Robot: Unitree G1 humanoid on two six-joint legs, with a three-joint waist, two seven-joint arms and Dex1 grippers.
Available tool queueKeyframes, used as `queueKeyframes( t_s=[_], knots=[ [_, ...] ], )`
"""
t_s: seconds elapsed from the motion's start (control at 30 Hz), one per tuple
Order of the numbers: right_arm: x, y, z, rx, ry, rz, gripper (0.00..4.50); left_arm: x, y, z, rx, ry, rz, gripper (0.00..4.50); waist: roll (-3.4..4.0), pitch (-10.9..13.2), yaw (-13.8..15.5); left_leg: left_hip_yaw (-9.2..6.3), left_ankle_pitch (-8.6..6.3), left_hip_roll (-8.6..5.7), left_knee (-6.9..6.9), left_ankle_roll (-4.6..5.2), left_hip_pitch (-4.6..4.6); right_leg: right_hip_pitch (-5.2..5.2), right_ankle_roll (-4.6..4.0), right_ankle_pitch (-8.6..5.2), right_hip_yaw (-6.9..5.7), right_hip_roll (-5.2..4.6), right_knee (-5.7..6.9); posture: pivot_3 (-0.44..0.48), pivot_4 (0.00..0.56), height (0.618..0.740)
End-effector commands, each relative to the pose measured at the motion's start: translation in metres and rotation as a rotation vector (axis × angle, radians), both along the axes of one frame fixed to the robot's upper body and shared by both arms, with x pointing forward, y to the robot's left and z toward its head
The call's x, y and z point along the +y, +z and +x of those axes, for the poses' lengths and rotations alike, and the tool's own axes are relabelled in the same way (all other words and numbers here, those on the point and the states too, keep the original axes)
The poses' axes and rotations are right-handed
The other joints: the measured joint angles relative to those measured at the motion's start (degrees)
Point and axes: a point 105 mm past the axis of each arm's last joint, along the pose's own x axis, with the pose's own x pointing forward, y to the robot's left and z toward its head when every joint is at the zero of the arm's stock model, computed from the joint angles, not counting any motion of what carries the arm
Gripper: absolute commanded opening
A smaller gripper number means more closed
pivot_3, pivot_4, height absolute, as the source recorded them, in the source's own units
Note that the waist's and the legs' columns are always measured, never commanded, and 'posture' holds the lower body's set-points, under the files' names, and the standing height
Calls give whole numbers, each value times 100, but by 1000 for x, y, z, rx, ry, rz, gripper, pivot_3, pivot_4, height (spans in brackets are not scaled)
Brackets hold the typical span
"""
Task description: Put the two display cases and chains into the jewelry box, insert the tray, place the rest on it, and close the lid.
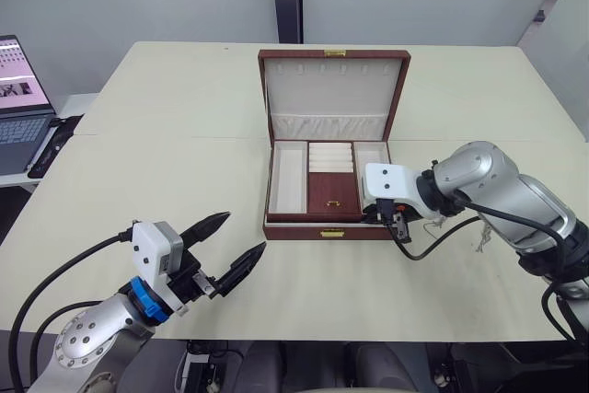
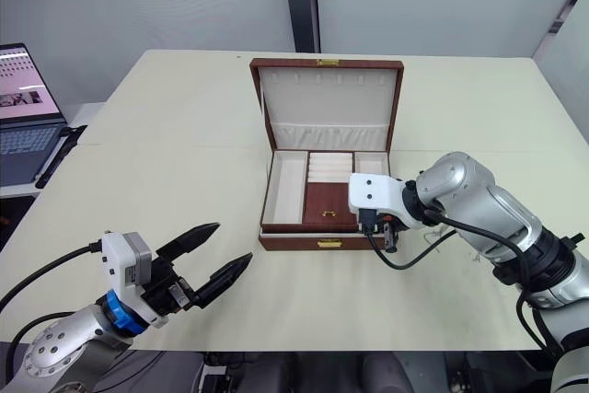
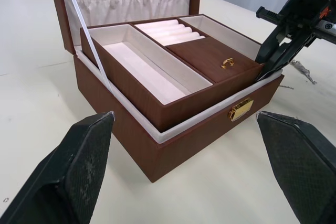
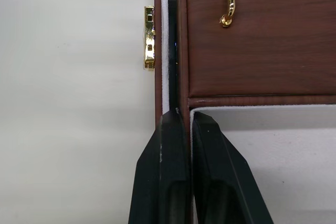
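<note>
My right jaws (image 4: 181, 124) pinch the tray (image 3: 173, 72) front-right wall, tray tilted in the jewelry box (image 1: 276, 227); left jaws (image 1: 235, 246) gape, well apart.

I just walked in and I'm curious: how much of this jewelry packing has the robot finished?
The tray already sits in the jewelry box, riding a little high. The right gripper pinches the tray's front wall, apparently seating it. The left gripper hangs open. Left: a small chain piece lies on the table, and the lid stands open.
</note>
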Motion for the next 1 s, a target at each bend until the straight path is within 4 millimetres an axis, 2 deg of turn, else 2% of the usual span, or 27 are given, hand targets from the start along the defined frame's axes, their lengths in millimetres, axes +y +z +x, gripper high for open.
queueKeyframes(
  t_s=[0.03,0.13,0.27,0.5,0.6,0.63,0.73,0.83,1.0],
  knots=[
    [6,16,-4,-35,40,32,577,-1,5,-1,-33,-12,4,4500,0,0,0,0,0,0,0,0,0,0,0,0,0,0,0,0,150,740],
    [9,21,-6,-28,48,57,1237,-1,5,0,-32,-12,3,4500,0,0,1,0,0,0,0,0,0,0,0,0,0,0,-1,0,150,740],
    [13,36,-6,-27,38,120,2327,0,5,0,-31,-12,5,4500,1,1,-17,2,0,2,-1,0,1,-2,0,0,1,1,1,0,150,740],
    [13,48,8,-48,-21,198,4476,0,6,1,-33,-16,7,4500,-1,1,0,0,0,-1,-2,0,-2,-1,0,0,0,-1,-3,0,150,740],
    [25,58,13,-67,-12,340,4476,0,6,1,-36,-19,8,4500,-1,1,-4,2,0,-1,-2,0,-1,-1,0,0,1,0,-1,0,150,740],
    [32,65,16,-98,13,434,4476,0,6,2,-36,-21,8,4500,-1,1,-4,1,0,1,-2,0,-1,-2,0,0,0,1,0,0,150,740],
    [39,70,19,-123,53,601,3837,0,6,3,-36,-24,9,4500,-5,0,-9,1,0,5,-5,0,-1,-2,0,0,0,4,-1,0,150,740],
    [40,69,15,-106,87,777,2791,0,6,4,-39,-28,8,4500,-6,1,-1,1,0,2,-5,0,-2,0,0,0,-1,3,-2,0,150,740],
    [36,52,17,-95,77,824,1386,2,6,7,-43,-31,10,4500,-6,1,-3,5,0,-1,-3,0,1,-1,0,0,-3,0,1,0,150,740]
  ],
)
